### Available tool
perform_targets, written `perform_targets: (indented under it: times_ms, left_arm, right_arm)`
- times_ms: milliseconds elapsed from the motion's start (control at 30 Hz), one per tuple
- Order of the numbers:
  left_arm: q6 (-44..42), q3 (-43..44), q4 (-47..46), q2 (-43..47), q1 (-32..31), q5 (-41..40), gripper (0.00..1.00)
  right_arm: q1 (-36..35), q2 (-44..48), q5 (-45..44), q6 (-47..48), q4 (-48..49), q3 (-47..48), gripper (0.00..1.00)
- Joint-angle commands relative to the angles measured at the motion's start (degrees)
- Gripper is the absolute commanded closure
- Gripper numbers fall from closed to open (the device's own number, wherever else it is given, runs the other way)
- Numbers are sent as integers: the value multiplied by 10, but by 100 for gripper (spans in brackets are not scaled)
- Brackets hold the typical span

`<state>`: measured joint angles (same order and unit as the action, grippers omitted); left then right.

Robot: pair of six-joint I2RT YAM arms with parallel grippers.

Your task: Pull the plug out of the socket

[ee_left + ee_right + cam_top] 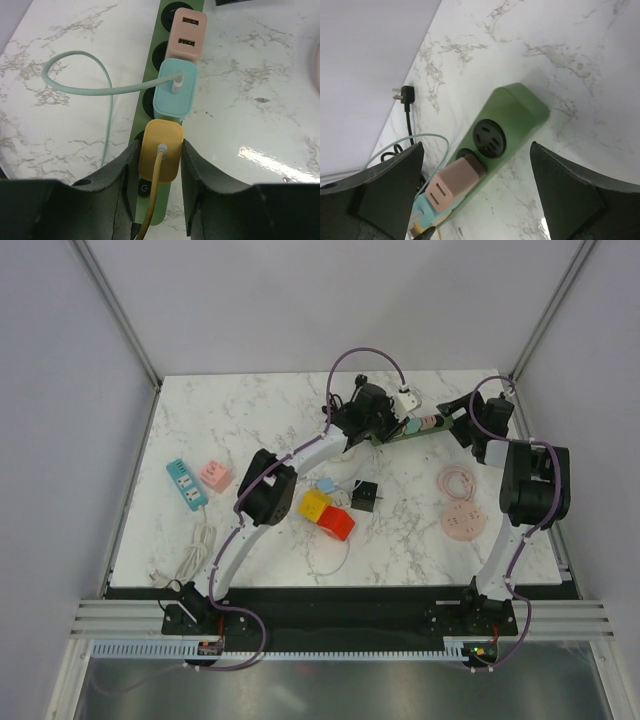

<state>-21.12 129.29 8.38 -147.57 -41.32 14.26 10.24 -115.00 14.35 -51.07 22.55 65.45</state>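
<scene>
A green power strip [149, 87] lies on the marble table, also visible from above [425, 426] and in the right wrist view [520, 112]. A pink plug [186, 32], a teal plug [175, 90] and a yellow plug [161, 152] sit in its sockets in a row. My left gripper [160, 145] is shut on the yellow plug, one finger against each side, and the plug is still seated. My right gripper [476, 146] is open, its fingers wide on either side of the strip's free end, not touching it. The pink plug [452, 185] shows below it.
A teal power strip [186, 484], pink cube [215, 475] and white cable [197, 550] lie at the left. Yellow [316, 504], red [337, 524] and black [366, 496] cubes sit mid-table. A pink round socket [463, 521] and cable coil [457, 482] lie right. A black plug [406, 95] lies near the wall.
</scene>
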Motion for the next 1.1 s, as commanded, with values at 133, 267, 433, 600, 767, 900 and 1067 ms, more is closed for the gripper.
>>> perform_targets:
  times_ms: [133, 267, 433, 600, 767, 900, 1067]
  left_arm:
    - [91, 26, -14, 53, 14, 68, 98]
    - [139, 32, -29, 54, 25, 68, 98]
    - [176, 38, -40, 55, 30, 81, 98]
    - [206, 38, -47, 66, 36, 107, 98]
    - [247, 38, -52, 73, 39, 132, 98]
    - [265, 36, -60, 78, 40, 149, 98]
    - [277, 32, -66, 80, 41, 169, 98]
  right_arm:
    - [-4, -1, 17, -36, 70, -33, 8]
    - [-3, 26, -14, -37, 44, -54, 9]
    - [-3, 26, -25, -72, 51, -67, 10]
    - [-7, -5, 1, -104, 82, -61, 13]
    - [-22, -11, -7, -109, 77, -52, 15]
    - [-33, -20, -19, -116, 73, -44, 15]
    - [-38, -31, -37, -114, 85, -38, 18]
